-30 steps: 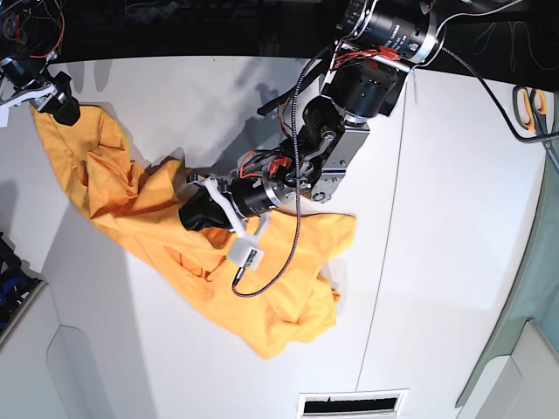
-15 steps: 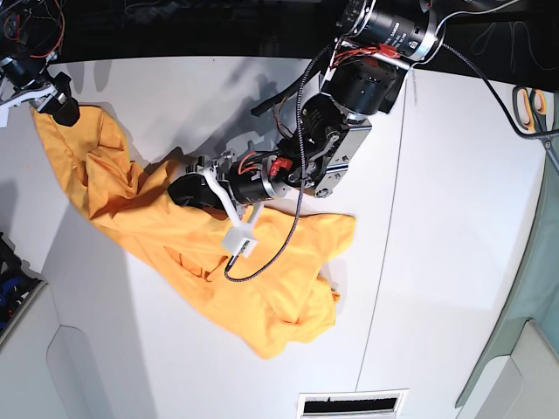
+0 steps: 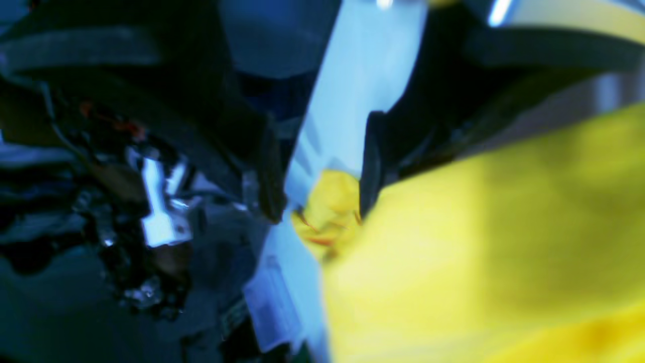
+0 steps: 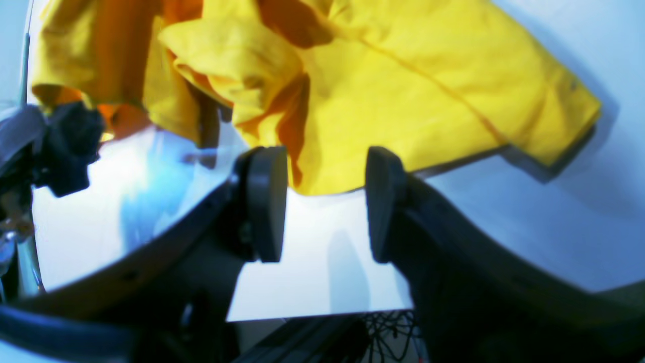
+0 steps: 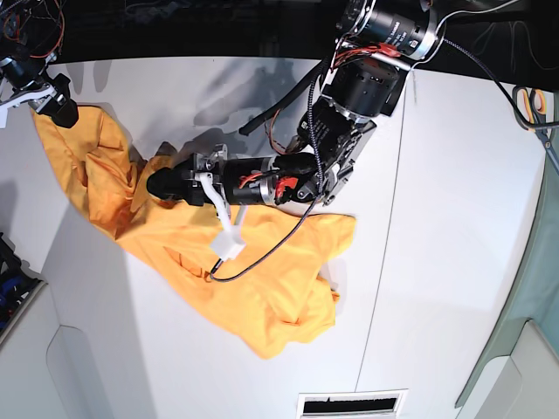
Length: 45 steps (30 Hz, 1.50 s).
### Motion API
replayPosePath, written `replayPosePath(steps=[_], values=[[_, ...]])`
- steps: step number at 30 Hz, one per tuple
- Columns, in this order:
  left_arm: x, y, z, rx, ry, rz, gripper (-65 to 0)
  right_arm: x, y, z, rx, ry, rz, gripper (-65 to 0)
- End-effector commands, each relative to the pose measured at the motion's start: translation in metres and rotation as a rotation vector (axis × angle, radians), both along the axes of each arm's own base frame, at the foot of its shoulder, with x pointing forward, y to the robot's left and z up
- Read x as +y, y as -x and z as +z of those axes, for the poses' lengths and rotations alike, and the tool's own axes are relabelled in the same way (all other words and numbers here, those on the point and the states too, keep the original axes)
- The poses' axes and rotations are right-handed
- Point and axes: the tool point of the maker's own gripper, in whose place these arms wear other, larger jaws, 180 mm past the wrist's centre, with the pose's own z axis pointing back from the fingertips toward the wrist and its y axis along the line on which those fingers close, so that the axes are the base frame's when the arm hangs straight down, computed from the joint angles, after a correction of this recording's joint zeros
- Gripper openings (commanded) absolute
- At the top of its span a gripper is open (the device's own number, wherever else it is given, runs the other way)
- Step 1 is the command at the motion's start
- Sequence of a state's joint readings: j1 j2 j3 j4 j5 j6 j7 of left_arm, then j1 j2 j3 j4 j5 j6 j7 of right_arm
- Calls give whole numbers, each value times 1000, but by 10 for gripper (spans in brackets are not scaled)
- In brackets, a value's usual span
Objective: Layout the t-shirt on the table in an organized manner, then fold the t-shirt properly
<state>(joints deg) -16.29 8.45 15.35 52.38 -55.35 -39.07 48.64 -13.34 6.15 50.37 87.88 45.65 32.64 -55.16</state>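
Note:
The orange-yellow t-shirt [image 5: 210,253] lies crumpled on the white table [image 5: 454,218], running from the far left corner down toward the front middle. My left gripper [image 5: 157,185] reaches leftward well above the shirt's bunched upper part. In the blurred left wrist view this gripper [image 3: 322,201] stands open, a bit of the shirt [image 3: 484,252] showing at its tips. My right gripper [image 5: 52,100] sits at the shirt's far left corner. Seen from the right wrist, it [image 4: 322,201] is open, the edge of the shirt [image 4: 413,101] lying between its fingertips over the table [image 4: 312,262].
Scissors [image 5: 533,106] lie at the far right edge. A grey-green panel [image 5: 524,332] borders the right side, grey panels [image 5: 52,367] the front left. A vent slot [image 5: 352,404] sits at the front edge. A thin seam [image 5: 384,262] crosses the tabletop.
My left arm has swung left across the shirt, from its middle to the bunched folds, and its jaws have opened. The right arm and the shirt's far corner stay put.

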Motion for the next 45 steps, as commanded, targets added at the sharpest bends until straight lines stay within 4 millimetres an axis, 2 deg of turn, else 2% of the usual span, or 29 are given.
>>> replayPosePath(steps=[1, 5, 11, 14, 24, 27, 33, 38, 45], values=[[-6, -10, 24, -55, 58, 7, -361, -6, -8, 13, -53, 21, 0, -395], [-6, -5, 29, -73, 84, 33, -361, -6, -8, 13, -52, 21, 0, -395], [2, -18, 11, -200, -30, 112, -361, -7, -7, 12, -46, 25, 1, -395], [4, -23, 9, -244, -58, 127, -324, -7, -7, 12, -46, 25, 1, -395], [2, -3, -15, -282, -151, 75, -319, -7, -8, 12, -46, 25, 1, -395], [0, -7, -27, -307, -229, 105, -319, -6, -6, 11, -38, 23, 6, -395], [-5, -13, -17, -347, -192, 134, -319, -5, -5, 10, -29, 20, 12, -395], [6, -29, -22, -359, -251, 226, -319, -4, -5, 10, -28, 13, 15, -395], [9, -38, -20, -377, -256, 264, -320, -3, -3, 9, -19, 10, 21, -395]])
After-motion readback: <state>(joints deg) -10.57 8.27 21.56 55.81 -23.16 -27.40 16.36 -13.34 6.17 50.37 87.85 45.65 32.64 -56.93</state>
